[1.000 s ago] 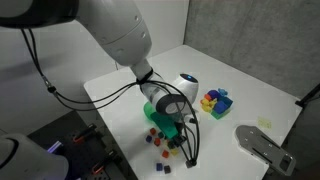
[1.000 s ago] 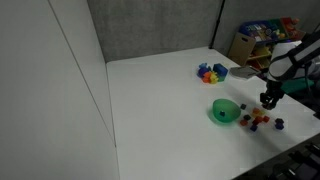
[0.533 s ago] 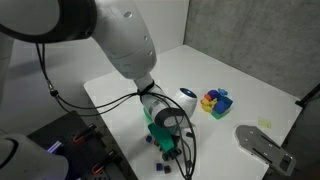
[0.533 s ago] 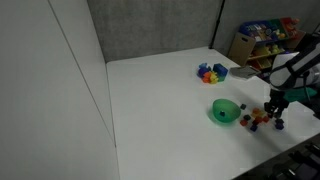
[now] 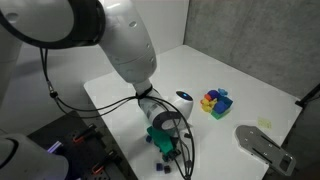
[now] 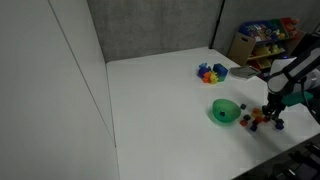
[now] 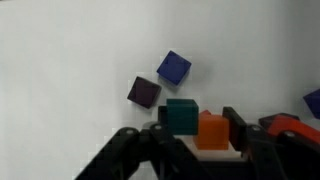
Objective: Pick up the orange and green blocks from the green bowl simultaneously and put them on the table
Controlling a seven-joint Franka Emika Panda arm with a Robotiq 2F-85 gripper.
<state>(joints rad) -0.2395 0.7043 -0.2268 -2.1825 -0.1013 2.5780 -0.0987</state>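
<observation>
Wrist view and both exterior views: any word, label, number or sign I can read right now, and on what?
None can be read.
Wrist view: the small dark green cube, orange cube, blue cube and purple cube show plain faces.
Exterior view: colourful boxes on the far shelf may carry print, but it is too small and blurred to read.

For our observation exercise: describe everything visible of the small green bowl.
The small round bright green bowl, plastic-looking, sits upright on the large flat white table near its edge. Small coloured cubes lie scattered beside it. The tool, gripping a green block and an orange block, hangs clear of the bowl. Its inside holds a small dark cube.
</observation>
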